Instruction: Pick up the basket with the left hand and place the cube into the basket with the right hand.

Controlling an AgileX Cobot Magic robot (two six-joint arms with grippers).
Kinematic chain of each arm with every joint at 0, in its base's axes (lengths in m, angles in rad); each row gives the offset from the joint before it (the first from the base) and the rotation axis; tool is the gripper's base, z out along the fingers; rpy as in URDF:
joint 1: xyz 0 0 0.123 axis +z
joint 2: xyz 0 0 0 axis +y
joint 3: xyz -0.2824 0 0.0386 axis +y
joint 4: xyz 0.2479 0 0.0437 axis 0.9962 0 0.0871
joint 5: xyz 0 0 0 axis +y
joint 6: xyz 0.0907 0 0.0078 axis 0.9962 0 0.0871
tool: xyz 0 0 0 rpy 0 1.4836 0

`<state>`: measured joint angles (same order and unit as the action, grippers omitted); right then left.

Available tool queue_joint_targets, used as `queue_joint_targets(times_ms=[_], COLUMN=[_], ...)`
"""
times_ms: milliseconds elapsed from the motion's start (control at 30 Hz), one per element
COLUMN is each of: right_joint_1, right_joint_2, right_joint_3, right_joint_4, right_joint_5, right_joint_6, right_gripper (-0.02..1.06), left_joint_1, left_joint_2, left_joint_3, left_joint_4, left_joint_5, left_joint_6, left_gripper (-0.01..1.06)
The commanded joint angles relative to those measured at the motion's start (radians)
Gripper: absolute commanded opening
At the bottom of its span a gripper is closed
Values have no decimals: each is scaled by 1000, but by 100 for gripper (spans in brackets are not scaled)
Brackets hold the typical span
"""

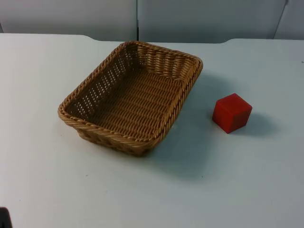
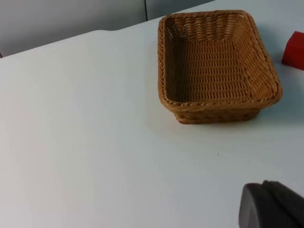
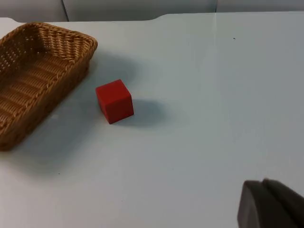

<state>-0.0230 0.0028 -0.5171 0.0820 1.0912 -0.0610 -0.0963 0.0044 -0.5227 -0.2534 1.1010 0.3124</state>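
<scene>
An empty brown wicker basket [image 1: 135, 102] stands on the white table, a little left of centre and turned at an angle. A red cube [image 1: 232, 112] rests on the table to its right, a short gap away from the basket's wall. From the left wrist I see the basket [image 2: 216, 66] well ahead of my left gripper [image 2: 271, 207], with the cube's edge [image 2: 295, 50] just beyond it. From the right wrist I see the cube [image 3: 114, 101] ahead of my right gripper [image 3: 270, 205], with the basket [image 3: 33, 76] beside the cube. Both grippers hang back from their objects and touch nothing.
The white table [image 1: 213, 190] runs back to a grey partition wall [image 1: 199, 19]. A small black part [image 1: 4, 218] shows at the near left corner of the top view. Bare table surrounds the basket and the cube.
</scene>
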Motion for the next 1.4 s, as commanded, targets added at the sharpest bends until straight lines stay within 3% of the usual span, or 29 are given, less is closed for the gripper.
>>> queue_joint_targets(times_ms=[0,167,233,300,333,467,500,600,667,700,767,800,933,1100,1367], right_joint_1=[2,2,2,2,2,2,2,2,2,2,2,2,2,2,2], right_joint_2=[-3,-3,-3,-3,-3,-3,-3,-3,-3,-3,-3,-3,-3,-3,-3], right_joint_3=[7,7,7,7,7,7,7,7,7,7,7,7,7,7,7], right_joint_4=[-1,-1,-1,-1,-1,-1,-1,-1,-1,-1,-1,-1,-1,-1,-1], right_joint_5=[-11,-11,-11,-11,-11,-11,-11,-11,-11,-11,-11,-11,-11,-11,-11], right_joint_6=[2,2,2,2,2,2,2,2,2,2,2,2,2,2,2], right_gripper=[1,1,1,1,1,1,1,1,1,1,1,1,1,1,1], left_joint_1=[-5,-5,-5,-5,-5,-5,-5,-5,-5,-5,-22,-30,-73,-106,-106], left_joint_2=[-4,-4,28,206,206,692,692,1044,1204,1204,1354,1411,1593,1798,1995], left_joint_3=[1,-8,-14,-14,-14,-40,-40,-150,-250,-250,-352,-397,-543,-703,-803], left_joint_4=[-9,-51,-146,-299,-299,-505,-505,-619,-663,-663,-650,-637,-530,-379,-299], left_joint_5=[-5,-42,-109,-122,-122,-155,-155,-213,-215,-215,-217,-217,-249,-384,-501], left_joint_6=[1,-25,-74,23,23,319,319,466,492,492,500,500,496,435,419], left_gripper=[0,0,0,0,0,0,0,15,39,39,65,72,72,72,70])
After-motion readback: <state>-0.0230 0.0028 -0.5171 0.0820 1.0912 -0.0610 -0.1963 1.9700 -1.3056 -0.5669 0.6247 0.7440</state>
